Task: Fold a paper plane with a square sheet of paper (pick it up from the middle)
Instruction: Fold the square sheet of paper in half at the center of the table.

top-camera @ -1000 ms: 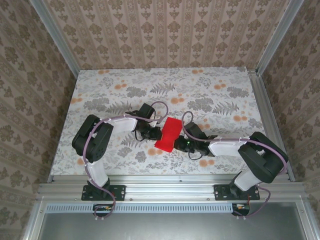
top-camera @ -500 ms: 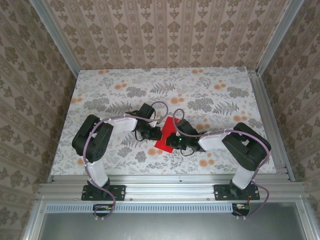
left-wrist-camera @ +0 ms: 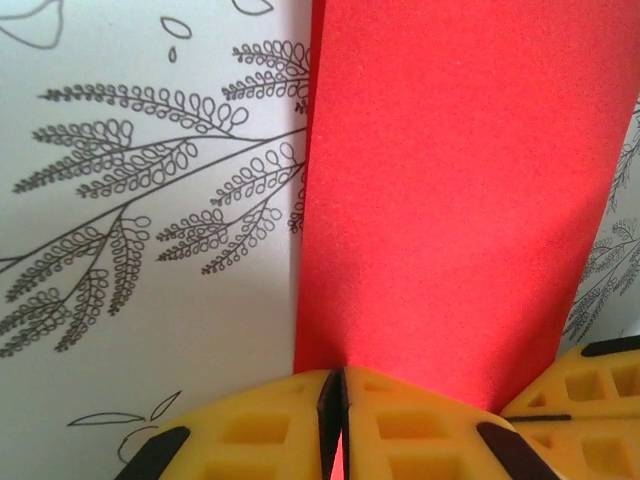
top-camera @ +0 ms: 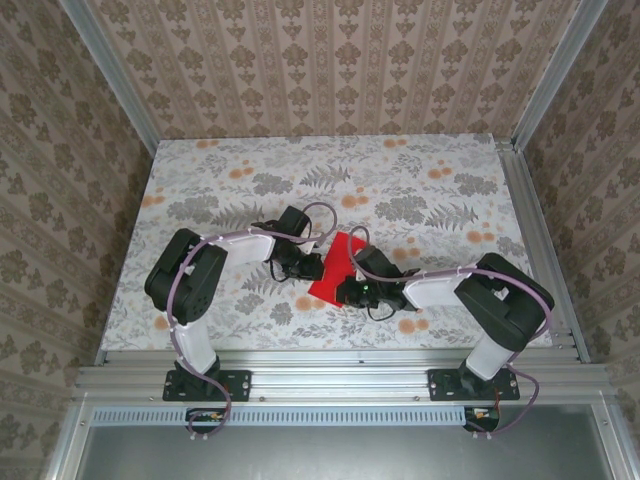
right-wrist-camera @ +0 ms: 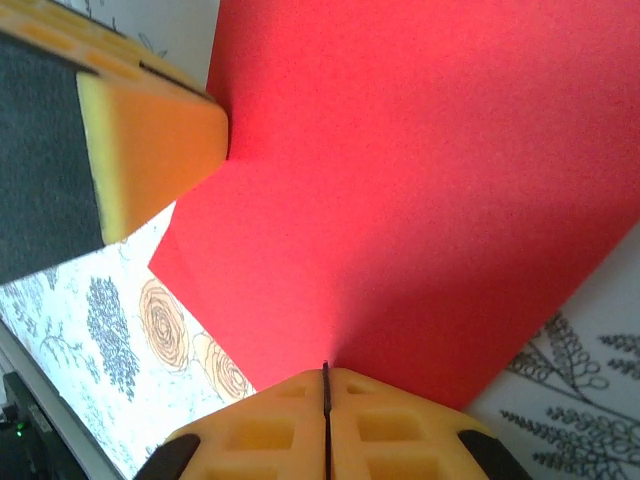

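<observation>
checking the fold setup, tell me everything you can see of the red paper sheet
The sheet of paper is plain matte bright red, unmarked, straight-edged. Near the middle of the floral table, the left gripper holds it down from above and the right gripper slides over it, and it lies flat between them.

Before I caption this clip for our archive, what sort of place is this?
Probably a robot test cell: left arm and right arm bolted to an aluminium rail, a floral-print table, patterned walls enclosing three sides.

Both arms reached inward with bent elbows and low wrists. The left gripper (top-camera: pixel 300 266) and right gripper (top-camera: pixel 347 291) faced each other, each shut and pressed down on the paper (top-camera: pixel 335 262).
</observation>
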`<state>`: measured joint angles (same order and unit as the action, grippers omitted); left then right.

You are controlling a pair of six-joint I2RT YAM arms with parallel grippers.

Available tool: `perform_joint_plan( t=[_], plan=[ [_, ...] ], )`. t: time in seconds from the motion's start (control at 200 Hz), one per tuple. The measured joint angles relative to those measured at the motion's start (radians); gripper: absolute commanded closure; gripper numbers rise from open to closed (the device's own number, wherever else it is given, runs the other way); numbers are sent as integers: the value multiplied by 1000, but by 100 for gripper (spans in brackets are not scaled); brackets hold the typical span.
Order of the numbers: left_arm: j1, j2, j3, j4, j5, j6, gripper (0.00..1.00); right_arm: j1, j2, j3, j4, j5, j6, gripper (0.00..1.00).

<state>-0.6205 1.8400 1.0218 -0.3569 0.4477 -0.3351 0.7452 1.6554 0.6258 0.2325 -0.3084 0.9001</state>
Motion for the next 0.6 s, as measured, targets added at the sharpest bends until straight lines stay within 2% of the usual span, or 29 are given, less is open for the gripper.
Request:
perform_joint_plan(
  t=[0.385, 0.6],
  plan=[
    [0, 0, 0, -1, 0, 0, 86, 32, -100, -54, -108, -3, -10, 89],
    [0, 0, 1, -3, 0, 0, 86, 33, -98, -40, -66, -15, 26, 89]
  ],
)
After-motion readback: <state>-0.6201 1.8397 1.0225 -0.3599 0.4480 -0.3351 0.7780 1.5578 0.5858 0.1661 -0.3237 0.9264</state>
